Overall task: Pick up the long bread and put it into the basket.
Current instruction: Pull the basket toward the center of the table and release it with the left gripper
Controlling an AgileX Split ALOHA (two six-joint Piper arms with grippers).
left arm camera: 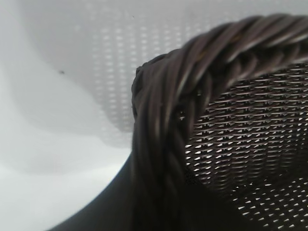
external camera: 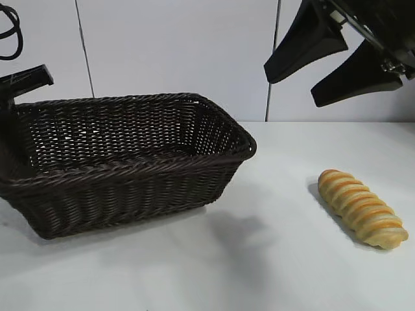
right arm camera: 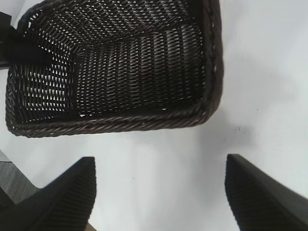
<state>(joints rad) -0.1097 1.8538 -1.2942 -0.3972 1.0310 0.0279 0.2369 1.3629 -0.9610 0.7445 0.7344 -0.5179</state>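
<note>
So we're right at the start here, nothing has been picked up yet. The long bread [external camera: 362,208] lies flat on the white table [external camera: 272,259], down around 4 o'clock in the exterior view, well apart from the basket [external camera: 123,165], which takes up the 9 o'clock side and has nothing in it that we can see.

The right end effector [external camera: 321,72] hangs up at about 1 o'clock, well above the table, with its fingers spread wide and gripping nothing. In its own wrist view we see both fingertips [right arm camera: 62,199] framing bare table and the basket's near rim, no bread in sight, so it isn't lined up over the loaf.

The left end effector [external camera: 26,81] holds the rim at the basket's left end around 9 o'clock. Its wrist camera mostly shows braided rim right up close.

We'd call this the approach step. Next move, as we read it: the right arm needs to swing over the loaf, turn so the fingers straddle its narrow width across the ridges, then come down and pinch around the middle. Since the loaf lies diagonally, wrist angle matters.
</note>
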